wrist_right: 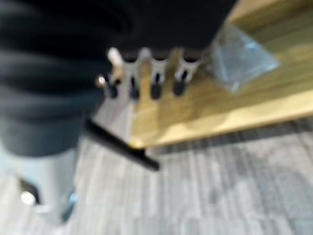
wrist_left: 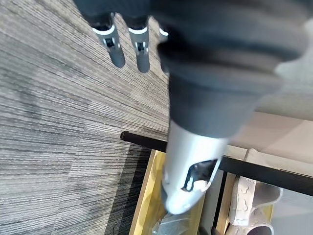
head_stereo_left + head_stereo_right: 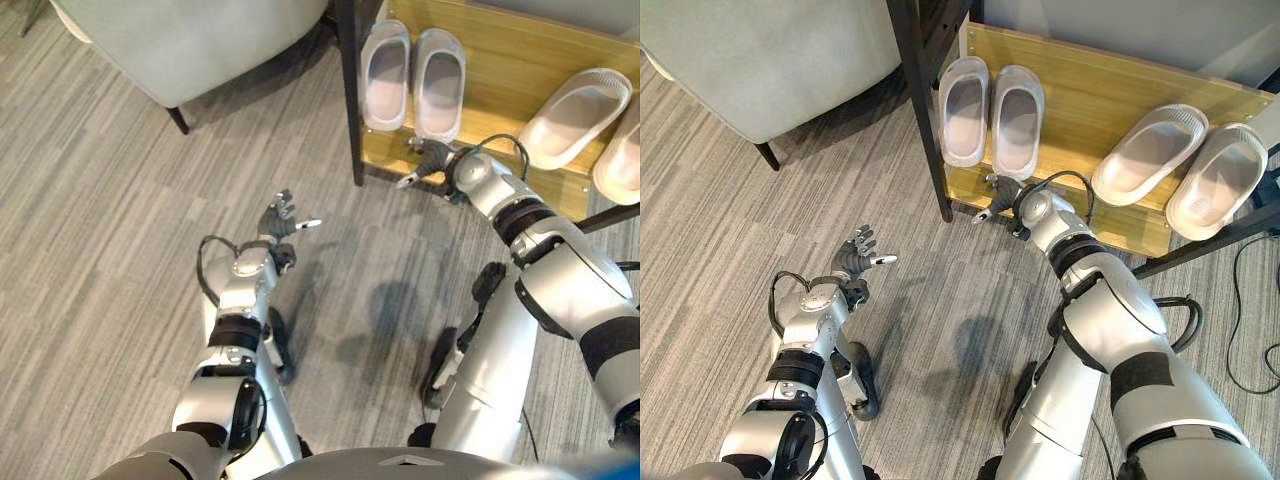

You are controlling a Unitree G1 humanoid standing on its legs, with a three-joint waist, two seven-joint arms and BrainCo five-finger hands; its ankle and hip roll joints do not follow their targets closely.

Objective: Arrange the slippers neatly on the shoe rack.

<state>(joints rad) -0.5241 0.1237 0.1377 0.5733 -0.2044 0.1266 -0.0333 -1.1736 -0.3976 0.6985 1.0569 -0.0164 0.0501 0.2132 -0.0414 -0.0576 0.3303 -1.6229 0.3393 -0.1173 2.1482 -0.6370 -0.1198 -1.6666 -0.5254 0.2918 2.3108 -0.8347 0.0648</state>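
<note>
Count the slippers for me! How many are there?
4, all on the shoe rack: the left pair straight, side by side; the right pair slanted. None seem hidden.

Glossy wooden shelf (image 3: 1095, 90) — matt rubbery slippers (image 3: 992, 105).

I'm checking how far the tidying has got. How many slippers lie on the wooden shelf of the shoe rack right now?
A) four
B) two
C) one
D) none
A: a straight pair lies by the rack's dark post and an angled pair lies farther to the robot's right, all four on the wooden shelf, while the right robot hand hovers at its front edge.
</note>
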